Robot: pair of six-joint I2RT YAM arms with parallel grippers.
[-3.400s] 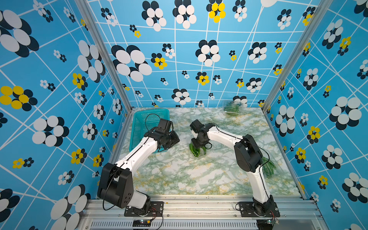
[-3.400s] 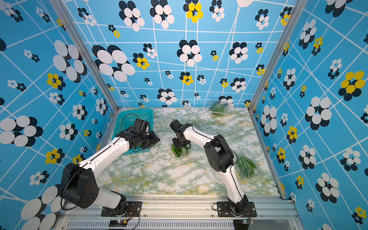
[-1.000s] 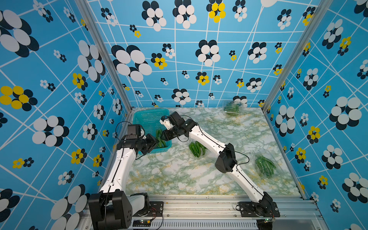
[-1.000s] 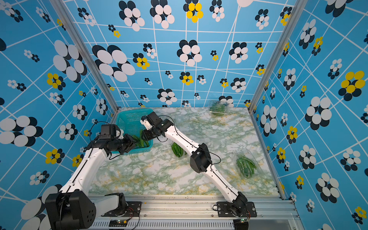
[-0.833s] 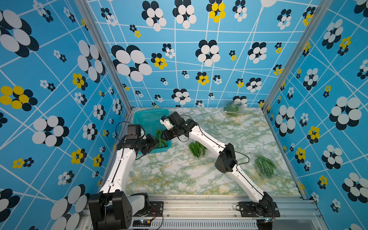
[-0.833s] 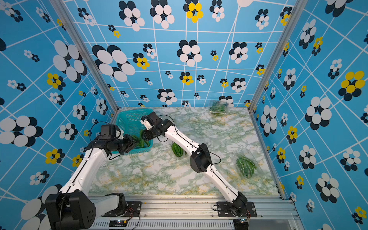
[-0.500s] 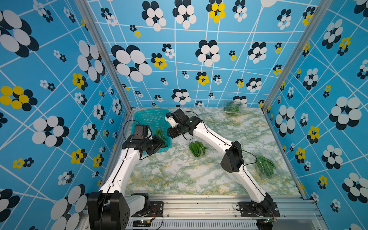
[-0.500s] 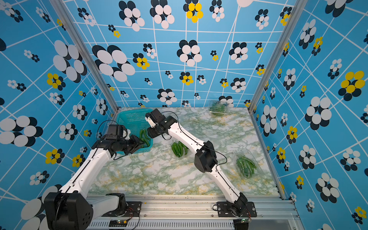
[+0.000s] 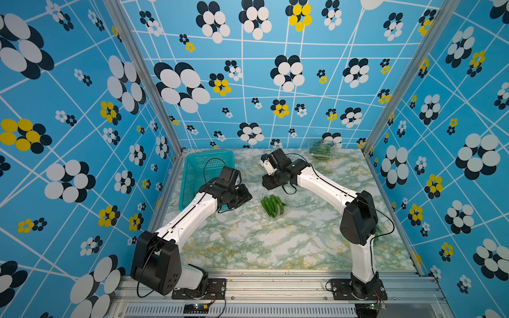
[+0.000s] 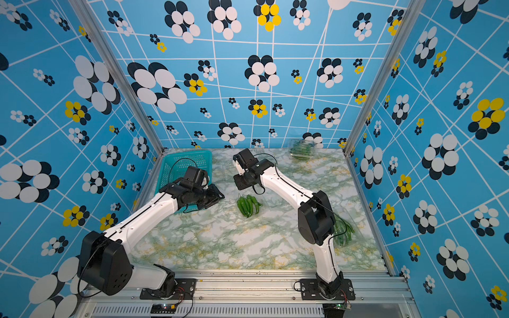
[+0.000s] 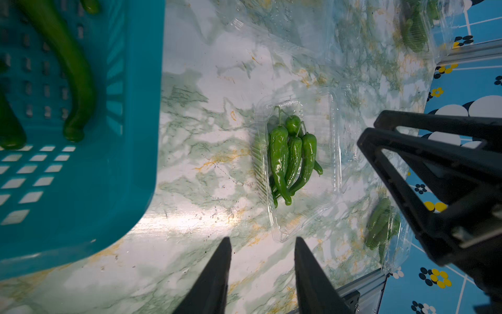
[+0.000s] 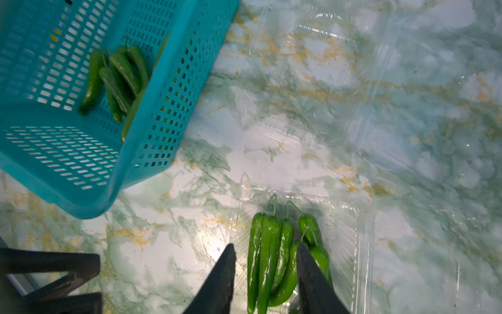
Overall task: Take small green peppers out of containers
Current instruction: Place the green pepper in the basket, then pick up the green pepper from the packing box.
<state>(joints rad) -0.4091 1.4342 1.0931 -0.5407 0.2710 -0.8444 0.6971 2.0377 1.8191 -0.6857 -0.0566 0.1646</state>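
A bunch of small green peppers [image 9: 272,205] [image 10: 248,205] lies in an open clear container [image 11: 323,163] on the marble table's middle. My right gripper [image 12: 265,246] [image 9: 268,184] hovers open just behind and above it, with the bunch [image 12: 269,252] showing between its fingers, untouched. My left gripper [image 11: 263,242] [image 9: 243,196] stands open and empty to the left of that container, beside the basket. A second container with peppers [image 9: 321,148] sits at the back right. A third [image 10: 343,228] lies at the right, partly behind my right arm.
A teal perforated basket [image 9: 192,176] [image 12: 163,114] stands at the back left with several peppers [image 12: 116,76] lying in it. An empty clear container [image 12: 326,68] lies flat behind the open one. Blue patterned walls and metal posts close in three sides.
Both grippers have come away from the teal basket toward the middle. The left arm swung right along the basket's front, and the right gripper drew back over the open container.
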